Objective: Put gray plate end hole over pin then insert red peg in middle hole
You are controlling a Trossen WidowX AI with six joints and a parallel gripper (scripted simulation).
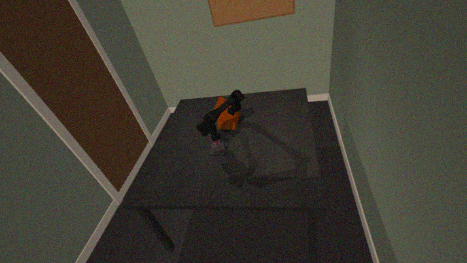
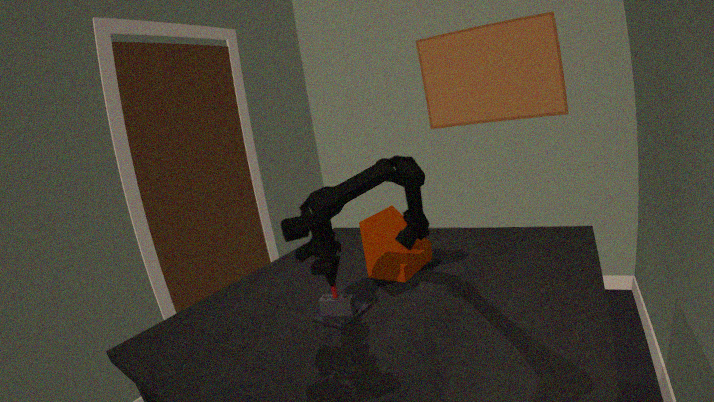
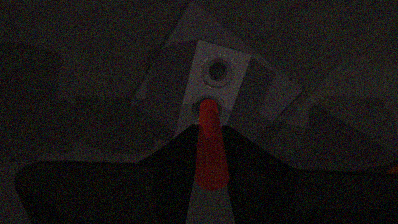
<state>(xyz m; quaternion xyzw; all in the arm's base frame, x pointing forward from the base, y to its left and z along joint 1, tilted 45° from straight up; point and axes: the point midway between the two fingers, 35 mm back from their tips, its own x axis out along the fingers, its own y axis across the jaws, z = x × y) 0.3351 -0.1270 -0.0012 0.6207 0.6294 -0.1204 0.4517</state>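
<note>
My gripper (image 3: 209,132) (image 2: 331,281) (image 1: 214,139) is shut on the red peg (image 3: 210,150) (image 2: 333,291) (image 1: 216,143) and holds it upright, pointing down. The gray plate (image 3: 235,67) (image 2: 339,303) (image 1: 218,148) lies flat on the darker base (image 3: 267,87) (image 2: 327,316) directly under the peg. In the wrist view one round hole (image 3: 218,71) of the plate shows just beyond the peg's lower end. The peg's tip reaches the plate's surface and covers the spot beneath it. I cannot tell whether it has entered a hole.
An orange block (image 2: 390,245) (image 1: 225,120) stands at the arm's foot, behind the plate. The dark table (image 2: 500,310) (image 1: 278,157) ends at an edge on the left, near the brown door (image 2: 185,165).
</note>
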